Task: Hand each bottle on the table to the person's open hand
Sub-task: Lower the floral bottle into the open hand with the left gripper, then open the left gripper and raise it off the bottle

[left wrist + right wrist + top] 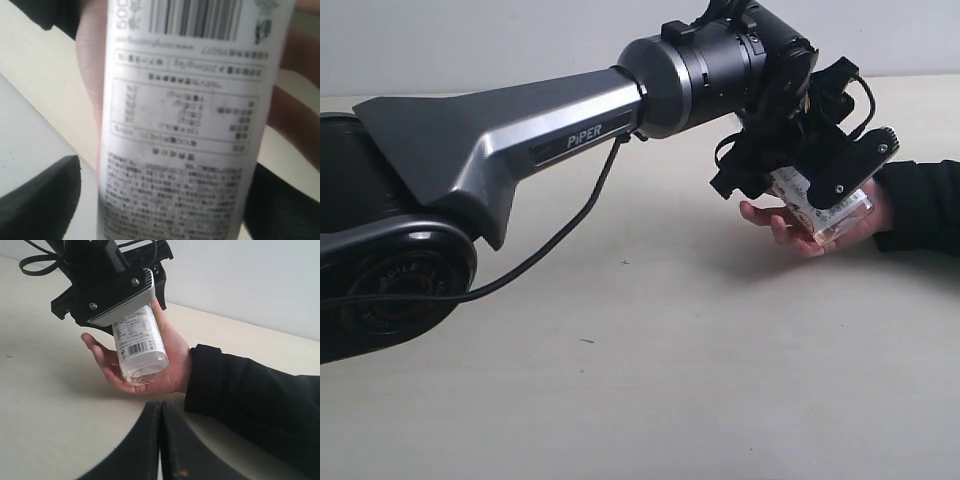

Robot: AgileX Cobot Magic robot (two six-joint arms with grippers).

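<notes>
The squarish clear bottle with a white printed label point(828, 213) lies at a slant between the fingers of my left gripper point(817, 192), which is open around it. Its base lies in the person's open hand point(786, 226), palm up, at the right of the table point(620, 380). In the left wrist view the label point(185, 125) fills the frame between my left gripper's point(170, 210) dark fingers. The right wrist view shows the same bottle point(140, 347) against the palm point(172, 365). My right gripper point(161, 440) is shut and empty, short of the hand. The other bottles are out of view.
The person's black sleeve point(925, 205) stretches in from the right edge. My left arm point(520, 130) spans the scene from the left base to the hand. A pale wall runs behind the table.
</notes>
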